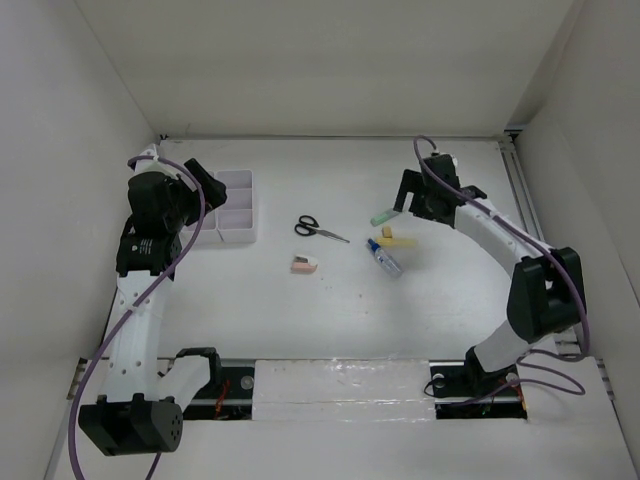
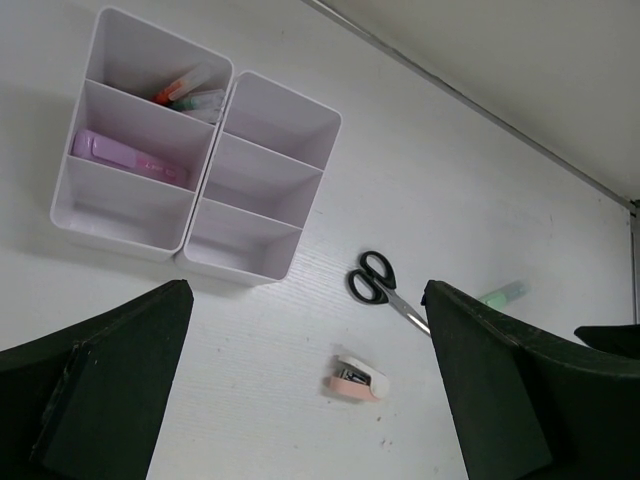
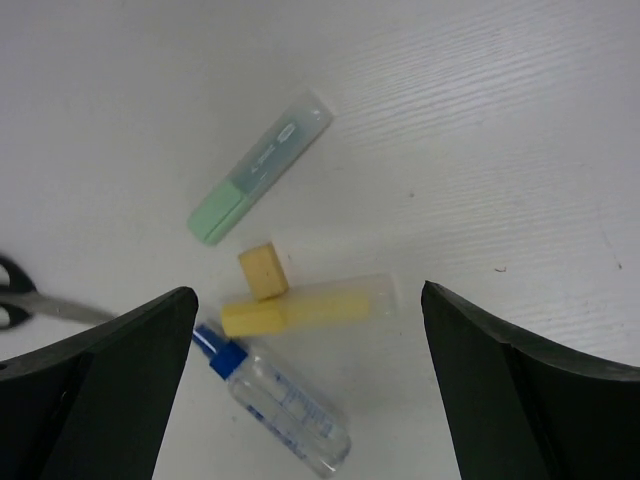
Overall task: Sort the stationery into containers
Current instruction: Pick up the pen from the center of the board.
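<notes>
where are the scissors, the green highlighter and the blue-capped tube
scissors [image 2: 392, 296], left wrist view, where blades meet handles
green highlighter [image 3: 262, 168], right wrist view, mid barrel
blue-capped tube [image 3: 285, 408], right wrist view, clear body

We mark the two white three-compartment trays [image 2: 125, 232] at ten o'clock on the table — a purple highlighter [image 2: 125, 157] and red-tipped pens [image 2: 185, 90] lie in adjoining compartments. Black-handled scissors [image 2: 388, 292] lie closed mid-table, with the pink-white stapler [image 2: 358, 382] at their six o'clock. At their three o'clock we find the green highlighter [image 3: 262, 167], yellow highlighter [image 3: 305, 305] and blue-capped tube [image 3: 280, 400] — all lying flat.
</notes>
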